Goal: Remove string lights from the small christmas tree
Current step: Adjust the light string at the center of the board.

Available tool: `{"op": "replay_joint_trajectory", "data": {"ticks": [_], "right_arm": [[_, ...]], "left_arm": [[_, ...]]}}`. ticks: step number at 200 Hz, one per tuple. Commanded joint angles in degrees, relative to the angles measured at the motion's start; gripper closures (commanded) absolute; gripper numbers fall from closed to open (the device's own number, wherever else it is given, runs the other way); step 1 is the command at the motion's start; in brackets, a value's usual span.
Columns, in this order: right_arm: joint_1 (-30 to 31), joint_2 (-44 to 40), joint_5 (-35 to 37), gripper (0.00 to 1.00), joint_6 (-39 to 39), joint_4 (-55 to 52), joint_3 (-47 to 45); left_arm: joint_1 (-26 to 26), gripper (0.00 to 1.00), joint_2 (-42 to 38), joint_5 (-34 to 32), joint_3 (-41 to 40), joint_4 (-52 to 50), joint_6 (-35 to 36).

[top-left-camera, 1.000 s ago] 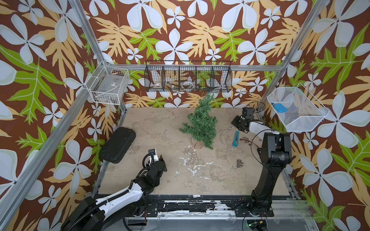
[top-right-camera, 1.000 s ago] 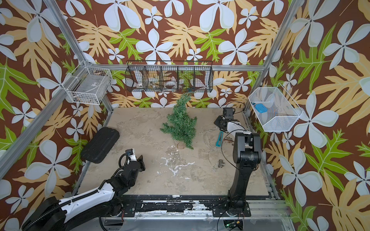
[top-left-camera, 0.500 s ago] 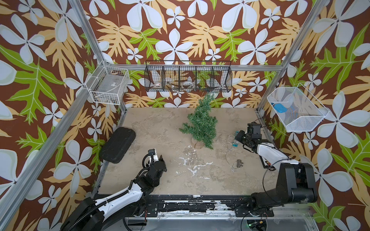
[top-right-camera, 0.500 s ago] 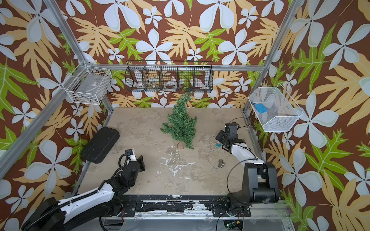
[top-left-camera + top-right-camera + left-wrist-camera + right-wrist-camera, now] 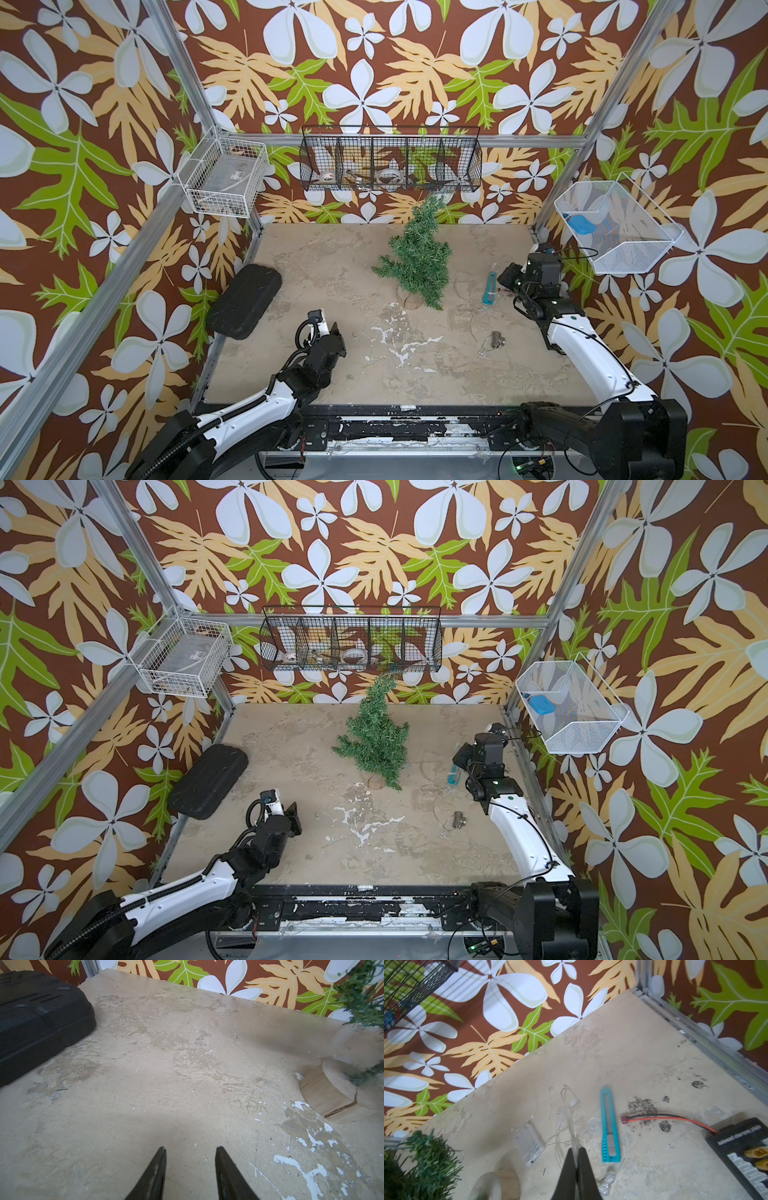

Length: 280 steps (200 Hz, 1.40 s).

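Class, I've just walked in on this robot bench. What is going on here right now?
The right gripper is shut on the string lights. The rest of the strand and its clear box lie on the table beside the small christmas tree. No strand shows on the tree. The left gripper hangs open above the table, holding nothing.

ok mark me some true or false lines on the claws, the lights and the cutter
1. The left claw is open and empty. True.
2. The lights are wound around the tree. False: they lie on the table beside it.
3. The right claw is shut on the lights. True.
4. The blue cutter lies in a wall basket. False: it lies on the table, next to the lights.
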Motion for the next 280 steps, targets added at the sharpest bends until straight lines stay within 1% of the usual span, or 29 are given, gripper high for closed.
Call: {"op": "replay_joint_trajectory", "data": {"ticks": [1,11,33,70,80,97,108,125,135,157,175,199,216,230,245,280], "right_arm": [[2.5,3.4,-1.4,1.00,-1.4,-2.1,-1.0],[3.8,5.9,-2.4,1.00,-2.3,-3.3,-1.4],[5.5,9.6,-1.9,1.00,-2.8,-6.7,-2.9],[5.7,8.9,-2.3,1.00,0.8,-12.5,-6.3],[5.9,8.4,-2.9,0.95,1.3,-14.5,-6.8],[6.0,7.3,-4.2,0.88,1.6,-17.2,-7.6],[6.0,6.5,-4.9,0.80,2.0,-17.5,-8.5],[6.0,6.4,-4.4,0.63,1.7,-16.5,-9.8],[6.0,7.6,-4.3,0.56,1.2,-16.5,-9.6],[7.4,11.7,-3.5,0.49,0.2,-17.0,-8.2],[10.5,15.1,-1.6,0.46,0.5,-17.0,-7.2],[14.3,19.5,0.9,0.46,1.6,-16.4,-6.5],[14.6,22.2,1.1,0.46,2.6,-14.7,-6.9],[14.6,23.9,1.1,0.49,3.0,-13.3,-7.1],[14.6,25.7,0.2,0.56,3.1,-11.9,-6.8],[14.6,28.6,-1.8,0.81,2.8,-10.1,-4.4]], "left_arm": [[0.1,0.59,0.0,-0.4,-0.1,0.5,0.0],[0.1,0.59,-0.1,-0.5,-0.1,0.5,0.0],[0.1,0.59,-0.3,-0.4,-0.1,0.4,-0.1],[0.1,0.59,-0.6,-0.3,-0.3,0.7,-0.1],[0.1,0.59,-0.6,-0.2,-0.3,0.7,0.0],[0.1,0.59,-0.6,-0.2,-0.4,0.8,0.0],[0.1,0.59,-0.6,-0.2,-0.3,0.8,0.0],[0.1,0.59,-0.6,-0.1,-0.3,0.9,0.0],[0.1,0.59,-0.6,-0.1,-0.3,0.8,0.0],[0.1,0.59,-0.6,0.0,-0.3,0.8,0.0],[0.1,0.59,-0.6,0.0,-0.3,0.9,0.0],[0.1,0.59,-0.9,-0.1,-0.4,0.8,0.0],[0.1,0.60,-0.9,-0.2,-0.4,0.8,0.0],[0.1,0.59,-1.0,-0.3,-0.5,0.8,0.0],[0.1,0.59,-1.1,-0.3,-0.6,0.8,0.0],[0.1,0.60,-1.1,-0.4,-0.6,0.9,0.0]]}}
